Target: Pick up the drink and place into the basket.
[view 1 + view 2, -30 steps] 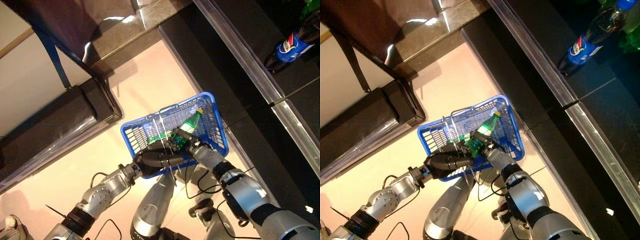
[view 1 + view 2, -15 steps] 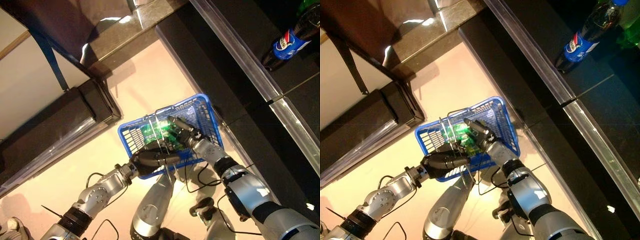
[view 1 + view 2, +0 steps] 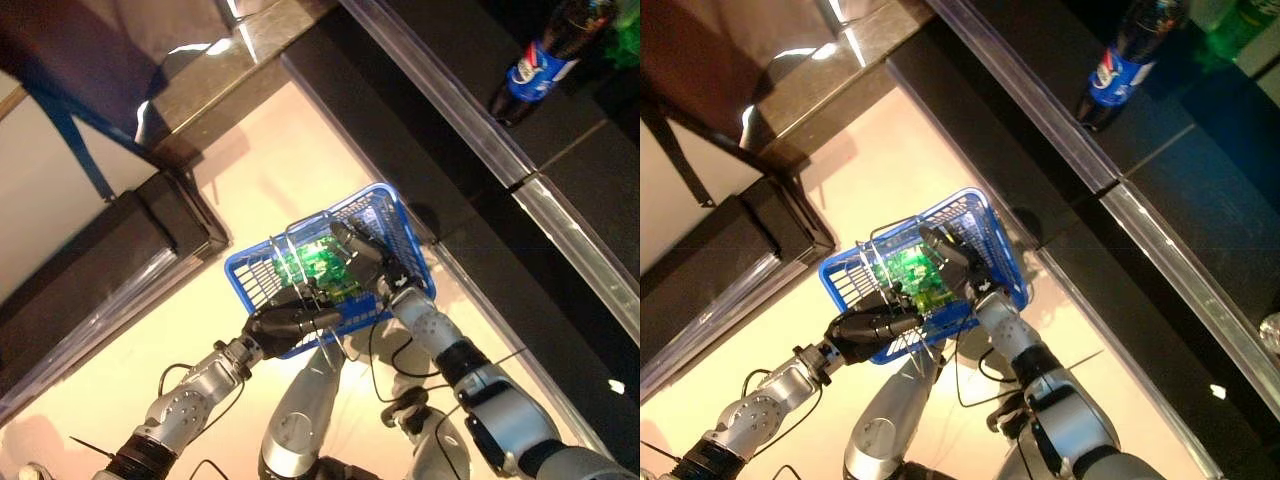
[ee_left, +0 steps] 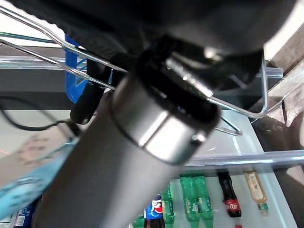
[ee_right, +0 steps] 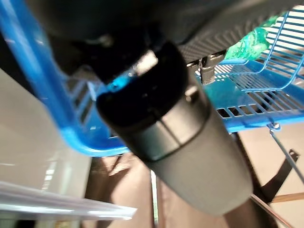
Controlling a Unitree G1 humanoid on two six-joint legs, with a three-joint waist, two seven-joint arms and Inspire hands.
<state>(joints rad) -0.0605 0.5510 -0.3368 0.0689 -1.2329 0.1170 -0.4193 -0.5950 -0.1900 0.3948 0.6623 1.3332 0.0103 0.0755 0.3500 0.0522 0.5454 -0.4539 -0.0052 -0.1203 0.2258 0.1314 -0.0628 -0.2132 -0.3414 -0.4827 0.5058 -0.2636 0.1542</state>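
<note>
The green drink bottle lies inside the blue wire basket at frame centre. The left hand is clenched round the basket's wire handle. The right hand reaches into the basket; it has let go of the bottle. The placing looks nearly done; next, that hand must lift clear.

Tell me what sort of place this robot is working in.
Probably a shop or a mock-up of one. A blue plastic shopping basket with wire handles hangs from the left hand, a dark cola bottle with a blue label stands on a black shelf, and rows of bottled drinks fill a display.
</note>
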